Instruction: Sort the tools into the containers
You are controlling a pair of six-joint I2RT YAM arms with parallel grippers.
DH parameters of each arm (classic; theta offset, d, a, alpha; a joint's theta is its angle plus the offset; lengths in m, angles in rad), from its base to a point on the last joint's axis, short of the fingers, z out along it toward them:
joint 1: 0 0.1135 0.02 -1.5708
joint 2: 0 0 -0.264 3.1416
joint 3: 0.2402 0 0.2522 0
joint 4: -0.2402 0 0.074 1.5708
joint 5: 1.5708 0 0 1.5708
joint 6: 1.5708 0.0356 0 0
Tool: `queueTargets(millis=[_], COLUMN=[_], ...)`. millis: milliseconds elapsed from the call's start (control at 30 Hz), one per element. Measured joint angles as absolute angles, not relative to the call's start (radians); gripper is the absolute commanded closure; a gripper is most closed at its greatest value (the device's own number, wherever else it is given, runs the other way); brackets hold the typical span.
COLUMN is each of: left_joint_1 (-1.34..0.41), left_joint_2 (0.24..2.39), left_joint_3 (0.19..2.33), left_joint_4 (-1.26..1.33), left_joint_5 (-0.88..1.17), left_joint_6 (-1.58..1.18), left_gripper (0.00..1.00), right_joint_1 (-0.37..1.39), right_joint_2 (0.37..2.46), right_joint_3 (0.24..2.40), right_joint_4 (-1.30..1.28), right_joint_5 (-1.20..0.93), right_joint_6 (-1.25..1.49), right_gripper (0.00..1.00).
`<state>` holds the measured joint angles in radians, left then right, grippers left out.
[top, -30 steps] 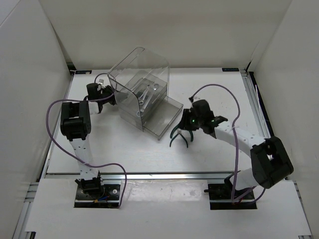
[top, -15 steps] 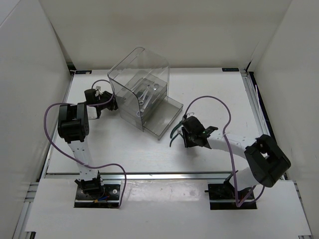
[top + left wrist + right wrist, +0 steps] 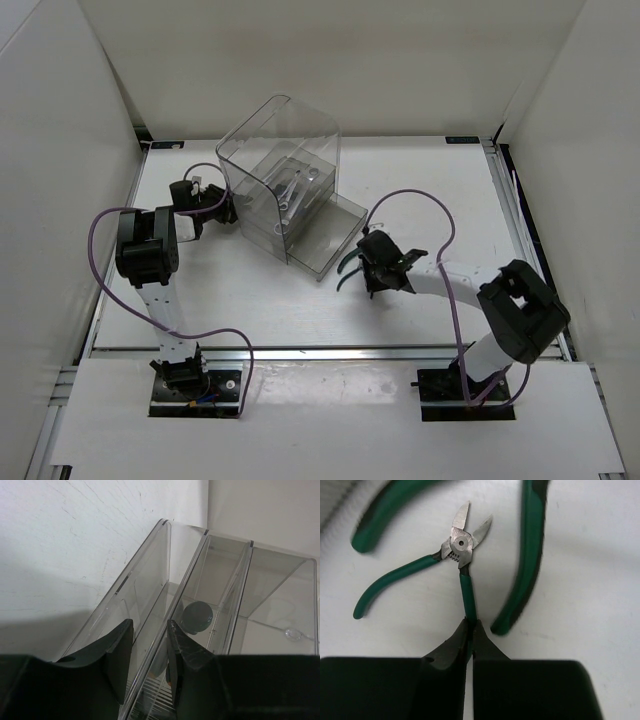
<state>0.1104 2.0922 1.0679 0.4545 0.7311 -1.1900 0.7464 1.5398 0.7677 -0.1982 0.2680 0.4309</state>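
Note:
A small pair of pliers (image 3: 460,545) with green handles lies open on the white table. My right gripper (image 3: 470,622) is shut on the end of one of its handles. In the top view that gripper (image 3: 372,270) sits low by the green handles (image 3: 348,268), just right of the pulled-out drawer (image 3: 330,232). Silver wrenches (image 3: 297,183) lie inside the clear cabinet (image 3: 285,140). My left gripper (image 3: 150,625) is at the cabinet's left side (image 3: 222,204), open, its fingers straddling a clear wall (image 3: 145,585). A round grey-green thing (image 3: 196,616) shows through the plastic.
A second, larger pair of green handles (image 3: 530,555) curves around the small pliers, close to my right fingers. White walls enclose the table (image 3: 440,190) on three sides. Purple cables (image 3: 410,195) loop over both arms.
My right arm has come down onto the pliers, and its jaws have closed on a handle. The left arm has shifted slightly at the cabinet's side.

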Motion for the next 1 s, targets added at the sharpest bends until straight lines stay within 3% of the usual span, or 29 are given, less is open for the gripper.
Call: queueTargets(millis=[333, 433, 1000], left_joint_1=[0.11, 0.11, 0.11], left_joint_2=[2.092, 2.092, 2.092], left_joint_3=[1.062, 1.062, 1.056], left_joint_4=[0.457, 0.456, 0.458], left_joint_5=[0.727, 0.726, 0.722], left_joint_6=[-1.209, -1.212, -1.223], left_gripper=[0.55, 0.55, 0.55], right_joint_1=[0.786, 0.787, 0.791], right_joint_2=[1.17, 1.151, 1.942], right_joint_3=[0.719, 0.79, 1.509], right_joint_4=[-0.422, -0.451, -0.547], right_joint_5=[0.383, 0.423, 0.48], right_joint_6=[0.491, 0.487, 0.438], right_gripper=[1.0, 1.0, 1.0])
